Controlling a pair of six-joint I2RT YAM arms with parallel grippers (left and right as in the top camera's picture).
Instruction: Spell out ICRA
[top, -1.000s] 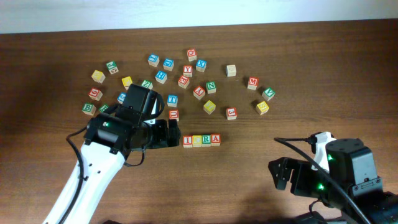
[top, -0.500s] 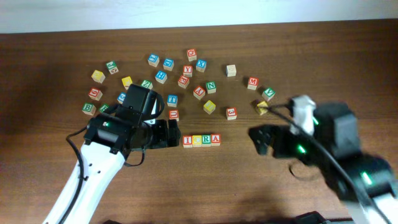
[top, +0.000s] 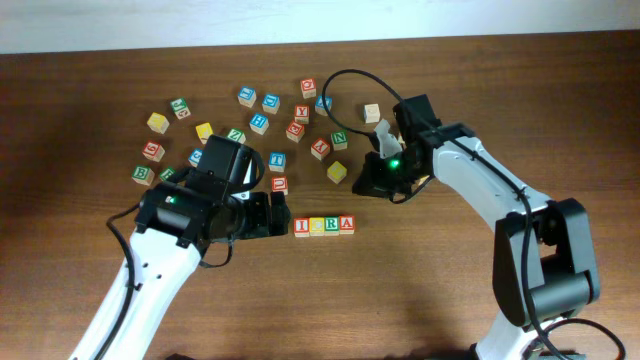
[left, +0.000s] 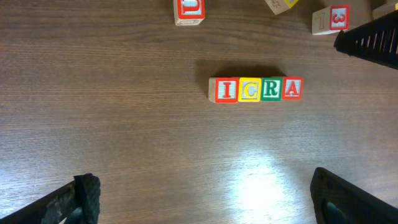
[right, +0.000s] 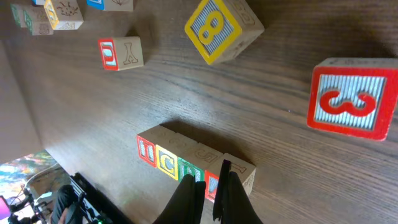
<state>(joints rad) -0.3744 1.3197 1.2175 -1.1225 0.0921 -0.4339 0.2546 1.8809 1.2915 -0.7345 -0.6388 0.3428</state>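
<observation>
Currently, the 4 task blocks form 1 straight row on the wooden table (top: 420, 290), in front of the loose scatter of letter blocks. Read from the left wrist view, the order is I block (left: 226, 90), C block (left: 250, 89), R block (left: 271, 89) and A block (left: 291, 88). Adjacent blocks touch, and all 4 printed faces point upward.

Left gripper (left: 202, 180): the fingers are spread wide and hold nothing. In the left wrist view the row lies ahead of the fingers and apart from them. In the overhead view this gripper sits just beside the I end of the row. Contact cannot be confirmed there.

Right gripper (right: 210, 190): the 2 fingers stand close together with only a narrow slit between them, and nothing is held. In the right wrist view the tips lie over the A end of the row. Whether they touch the block cannot be determined. In the overhead view this gripper hovers near the red 3 block (top: 372, 182).

Nearby items: the red 3 block and a yellow 8 block (right: 224, 25) lie behind the row, apart from it and from each other. The yellow 8 block is turned at an angle to the row.
</observation>
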